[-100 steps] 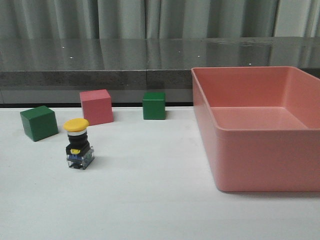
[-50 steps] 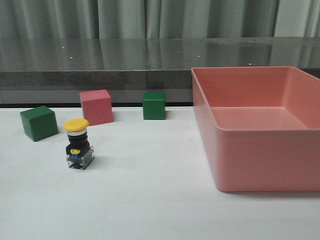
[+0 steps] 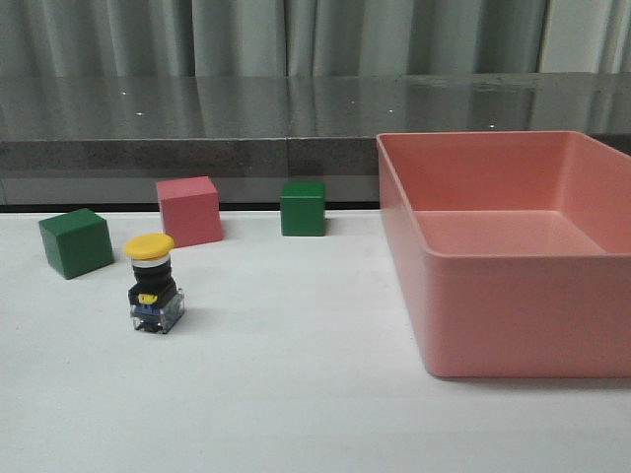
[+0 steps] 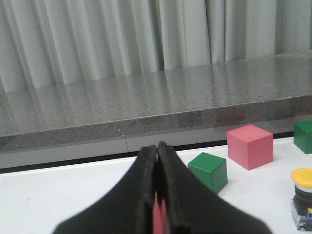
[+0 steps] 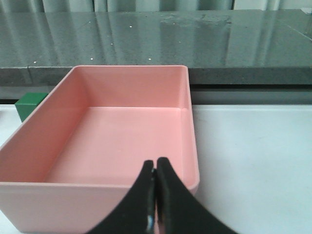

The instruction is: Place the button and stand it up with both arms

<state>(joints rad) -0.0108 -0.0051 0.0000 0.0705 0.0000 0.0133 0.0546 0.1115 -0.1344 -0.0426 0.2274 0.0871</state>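
The button (image 3: 154, 284) stands upright on the white table at the left, yellow cap on top, black body, clear base block below. It also shows in the left wrist view, the button (image 4: 302, 199) at that picture's edge. My left gripper (image 4: 157, 147) is shut with nothing between its fingers, well apart from the button. My right gripper (image 5: 155, 165) is shut and empty too, held in front of the pink bin (image 5: 97, 192). Neither gripper appears in the front view.
A large empty pink bin (image 3: 513, 315) fills the right side. Behind the button stand a green cube (image 3: 76, 242), a pink cube (image 3: 189, 211) and a second green cube (image 3: 303, 208). A grey ledge (image 3: 197, 148) runs along the table's back.
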